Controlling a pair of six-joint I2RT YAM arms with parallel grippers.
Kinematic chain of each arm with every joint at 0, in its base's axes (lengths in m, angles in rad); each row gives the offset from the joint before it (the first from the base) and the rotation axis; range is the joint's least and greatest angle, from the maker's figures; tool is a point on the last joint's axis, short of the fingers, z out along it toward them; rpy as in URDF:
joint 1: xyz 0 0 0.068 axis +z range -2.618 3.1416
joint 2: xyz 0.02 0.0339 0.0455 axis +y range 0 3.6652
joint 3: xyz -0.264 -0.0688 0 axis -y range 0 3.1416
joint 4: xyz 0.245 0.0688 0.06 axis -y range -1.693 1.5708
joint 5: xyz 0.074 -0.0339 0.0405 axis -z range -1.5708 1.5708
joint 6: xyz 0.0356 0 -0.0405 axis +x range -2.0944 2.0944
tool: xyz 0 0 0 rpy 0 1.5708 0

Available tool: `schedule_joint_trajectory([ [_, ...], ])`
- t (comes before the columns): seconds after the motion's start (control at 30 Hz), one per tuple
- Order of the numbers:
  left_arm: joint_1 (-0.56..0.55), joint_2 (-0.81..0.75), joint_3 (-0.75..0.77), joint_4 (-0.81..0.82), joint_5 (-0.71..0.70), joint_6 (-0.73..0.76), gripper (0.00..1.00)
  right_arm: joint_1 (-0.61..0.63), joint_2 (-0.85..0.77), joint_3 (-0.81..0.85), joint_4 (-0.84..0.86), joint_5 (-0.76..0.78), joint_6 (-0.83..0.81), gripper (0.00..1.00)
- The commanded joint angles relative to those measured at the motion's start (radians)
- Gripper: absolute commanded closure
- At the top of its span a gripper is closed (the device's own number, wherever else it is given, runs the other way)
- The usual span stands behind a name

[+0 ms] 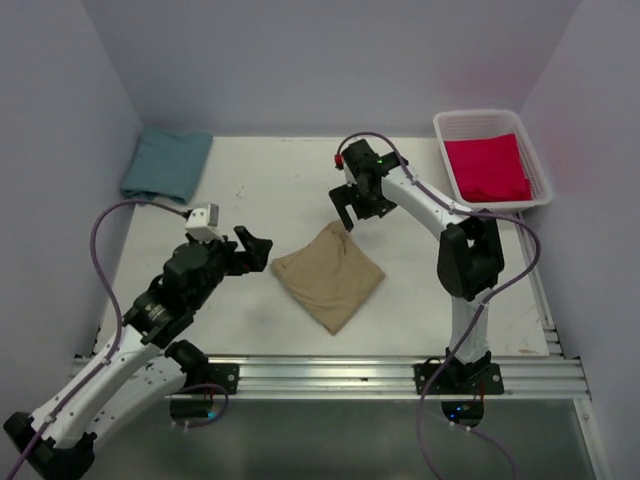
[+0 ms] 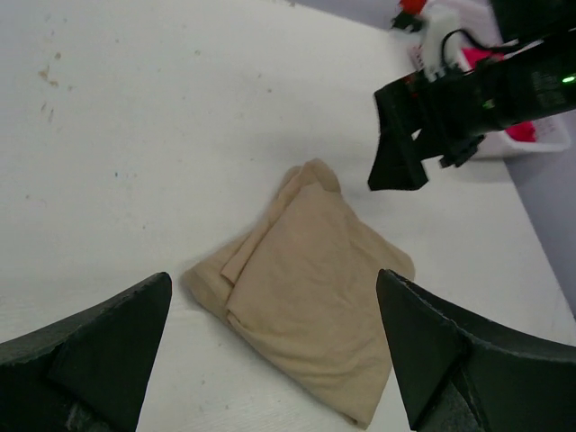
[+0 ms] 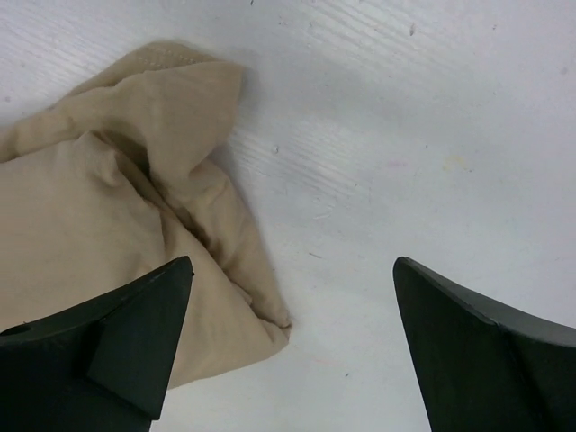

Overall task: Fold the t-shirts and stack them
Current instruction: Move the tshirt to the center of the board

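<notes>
Three t-shirts show in the top view, one of each colour. With them are a single basket and two arms.

Farthest left, the teal t-shirt (image 1: 165, 165) lies folded at the far left corner of the bench (image 1: 250, 165), well apart from the right arm.

Next, the left fingers (image 1: 255, 245) are spread wide and hold nothing. They point rightwards at the tan t-shirt (image 1: 330, 275), near its left corner but not touching it.

The tan t-shirt sits mid-bench as a folded diamond, slightly rumpled. Its long axis runs from the far corner towards the near edge.

The right fingers (image 1: 344, 212) hang just over that far corner, also wide apart and empty. In the right wrist view the cloth lies to the left of the gap, partly beneath one finger, not squarely between them.

The right arm is therefore the nearer. It would likely have to shift towards the cloth before gripping.

Farthest right, the red-pink t-shirt (image 1: 487, 168) rests inside the white basket (image 1: 545, 190) at the far right corner.

No stack exists yet, so the task looks to be mid-way.
</notes>
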Motion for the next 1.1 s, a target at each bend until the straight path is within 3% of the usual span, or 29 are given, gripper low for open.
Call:
schedule_joint_trajectory([
  [0.0,-0.007,0.159,0.044,-0.014,-0.015,-0.008,0.0,0.051,-0.176,-0.052,0.059,0.067,0.09,0.04],
  [0.03,-0.005,0.198,0.032,0.015,0.005,0.005,0.0,0.057,-0.2,-0.1,0.086,0.054,0.1,0.06],
  [0.13,-0.005,0.268,0.018,0.113,0.045,0.048,0.0,0.079,-0.285,-0.202,0.149,0.003,0.169,0.26],
  [0.17,-0.005,0.29,0.023,0.126,0.049,0.062,0.0,0.088,-0.305,-0.233,0.164,-0.011,0.212,0.43],
  [0.27,-0.004,0.37,0.03,0.179,0.083,0.084,0.0,0.12,-0.388,-0.344,0.212,0.001,0.269,0.63],
  [0.4,0.022,0.472,0.017,0.282,0.152,0.107,0.0,0.148,-0.489,-0.477,0.266,-0.014,0.327,0.71],
  [0.57,0.188,0.675,0.049,0.284,0.22,0.091,0.0,0.18,-0.612,-0.6,0.298,-0.025,0.378,0.79],
  [0.77,0.194,0.871,0.103,0.282,0.191,0.101,0.0,0.208,-0.658,-0.665,0.306,-0.035,0.403,0.83],
  [0.87,0.194,0.896,0.077,0.391,0.294,0.088,0.0,0.212,-0.672,-0.681,0.306,-0.031,0.407,0.87],
  [1.07,0.194,0.969,0.095,0.399,0.428,0.108,0.04,0.215,-0.681,-0.685,0.3,-0.017,0.409,0.91],
])
